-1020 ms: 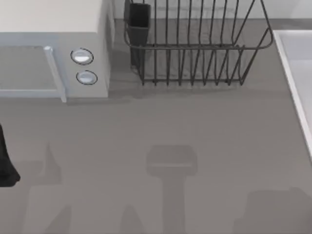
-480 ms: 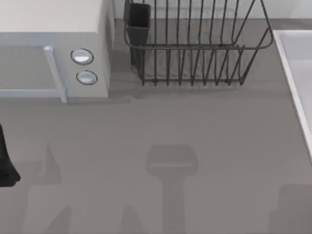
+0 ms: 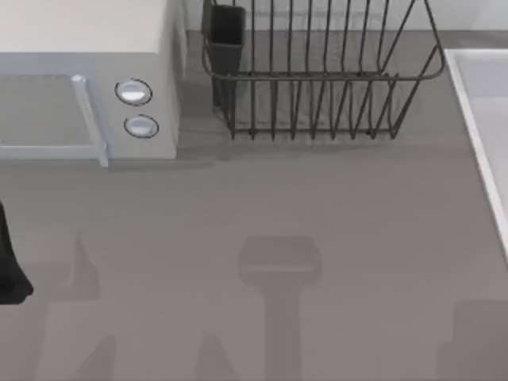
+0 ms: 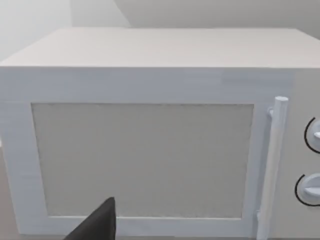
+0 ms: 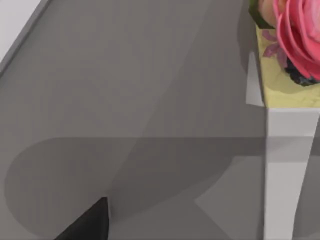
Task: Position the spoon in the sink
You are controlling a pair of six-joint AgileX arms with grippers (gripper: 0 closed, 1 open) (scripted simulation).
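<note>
Sink (image 3: 482,111) at the counter's (image 3: 317,198) right edge; shadow (image 3: 480,341) at lower right has slid rightward within the second, suggesting the right arm travels sinkward; left arm (image 3: 9,270) parked left; jaws' state: cannot tell.

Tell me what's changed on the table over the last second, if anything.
Only a shadow on the table moved: the soft one near the top view's lower right corner slid further right and shrank toward the edge. The microwave, dish rack and sink stayed put, and the left arm stays parked at the left edge.
</note>
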